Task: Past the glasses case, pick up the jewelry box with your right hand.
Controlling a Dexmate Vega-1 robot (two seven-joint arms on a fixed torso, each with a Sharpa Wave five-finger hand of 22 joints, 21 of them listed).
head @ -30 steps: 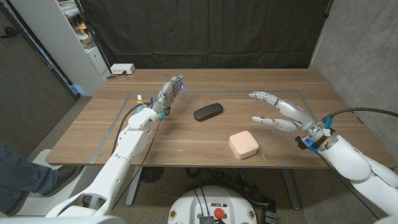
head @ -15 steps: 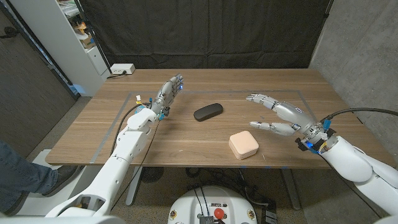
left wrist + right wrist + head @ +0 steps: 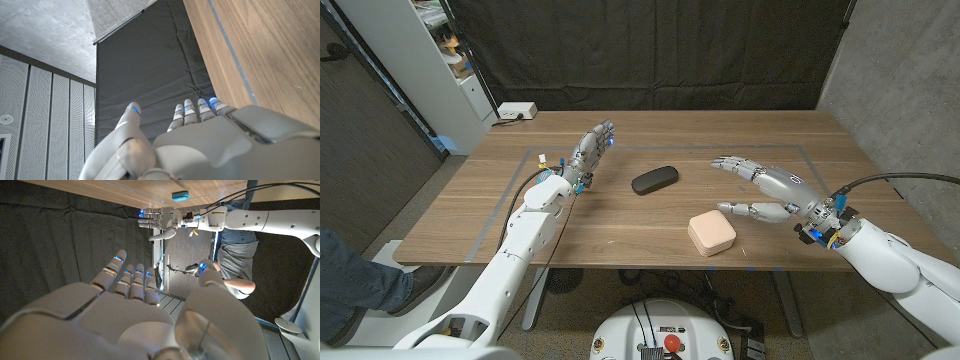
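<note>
Reach stage only; grasp not yet made. Pale beige square jewelry box with rounded corners (image 3: 712, 233) sits nearest the front edge of the wooden table (image 3: 620, 230), untouched. Right hand (image 3: 772, 190) hovers at its 2 o'clock, fingers spread, holding nothing. Dark oval glasses case (image 3: 654, 180) lies further back, at 11 o'clock from the box. Left hand (image 3: 592, 148) waits beyond, at the case's 10 o'clock, fingers extended, empty. Remaining: descend, close on box, lift
</note>
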